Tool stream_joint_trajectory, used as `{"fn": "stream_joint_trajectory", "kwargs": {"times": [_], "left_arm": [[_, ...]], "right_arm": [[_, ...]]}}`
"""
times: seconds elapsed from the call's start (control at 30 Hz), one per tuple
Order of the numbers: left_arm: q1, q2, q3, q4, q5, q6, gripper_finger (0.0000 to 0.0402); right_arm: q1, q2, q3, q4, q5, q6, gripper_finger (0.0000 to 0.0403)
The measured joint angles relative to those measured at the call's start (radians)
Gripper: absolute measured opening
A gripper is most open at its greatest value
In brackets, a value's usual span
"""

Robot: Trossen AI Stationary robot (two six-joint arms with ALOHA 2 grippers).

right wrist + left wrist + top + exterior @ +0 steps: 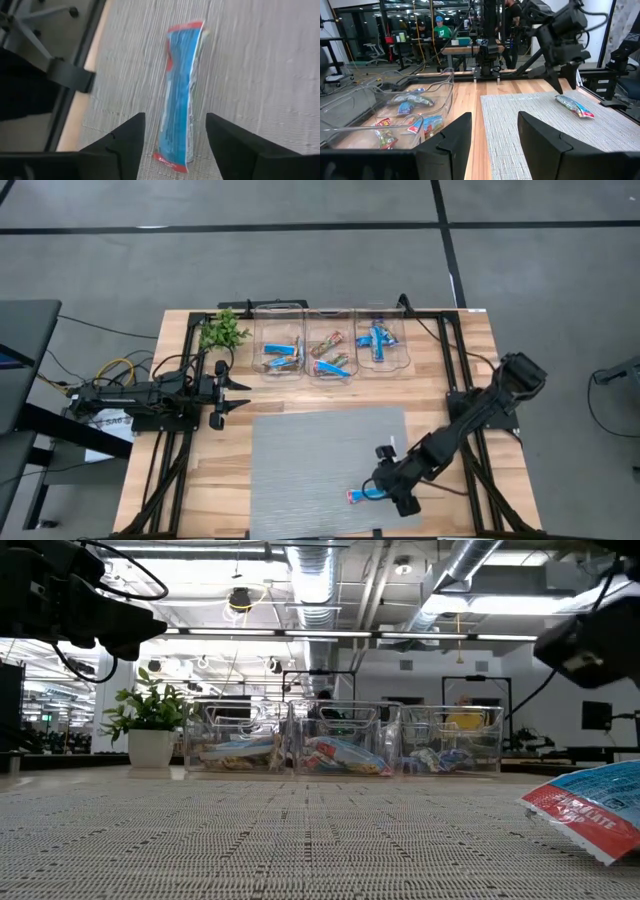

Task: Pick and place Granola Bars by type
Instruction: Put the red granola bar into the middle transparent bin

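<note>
Grey woven mat (pixel 310 460) under your right gripper (pixel 172 145): its jaws stand apart, straddling a blue granola bar (pixel 179 90) lying flat between them, untouched. Your left gripper (pixel 492 135) waits open beside the bins (pixel 330 340).

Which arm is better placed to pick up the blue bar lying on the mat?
Right: its open gripper straddles the blue bar on the mat. The left gripper waits off the mat, near the bins.

An open-plan robotics lab: exposed ceiling ducts (pixel 330 580) overhead, and more workbenches (pixel 462 50) standing beyond the wooden table (pixel 470 350).
</note>
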Motion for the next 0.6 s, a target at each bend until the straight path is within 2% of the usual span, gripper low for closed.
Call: {"fn": "stream_joint_trajectory", "kwargs": {"times": [0.3, 0.6], "left_arm": [[0.0, 0.0, 0.0, 0.0, 0.0, 0.0, 0.0155], [0.0, 0.0, 0.0, 0.0, 0.0, 0.0, 0.0155]], "right_arm": [[0.008, 0.08, 0.003, -0.001, 0.0, 0.0, 0.023], [0.002, 0.13, 0.006, -0.002, 0.0, -0.003, 0.0212]]}}
